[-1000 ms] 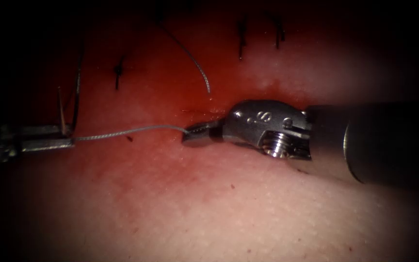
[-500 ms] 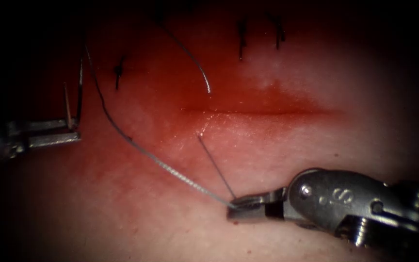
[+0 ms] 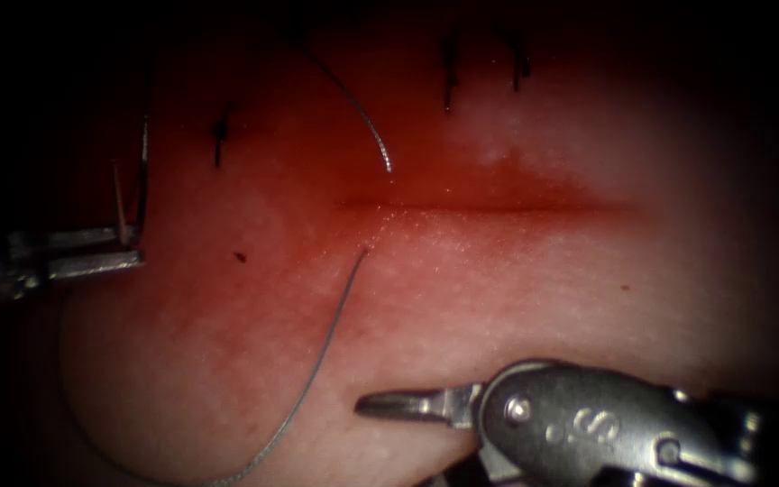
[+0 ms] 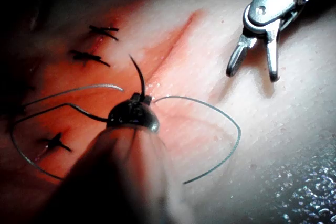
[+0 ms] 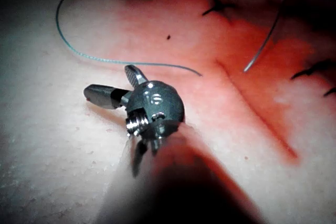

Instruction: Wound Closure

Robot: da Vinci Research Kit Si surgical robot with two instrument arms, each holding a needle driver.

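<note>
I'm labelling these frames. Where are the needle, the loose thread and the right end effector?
needle [image 3: 142,171], endoscope view, its shaft.
loose thread [image 3: 322,361], endoscope view, mid-strand.
right end effector [image 4: 254,61], left wrist view, between its tips.

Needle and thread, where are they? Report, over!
Left pincer shut on the needle, upright, clear of the tissue, left of the cut. Right pincer open, holding nothing. Thread lies loose on the tissue.
</note>
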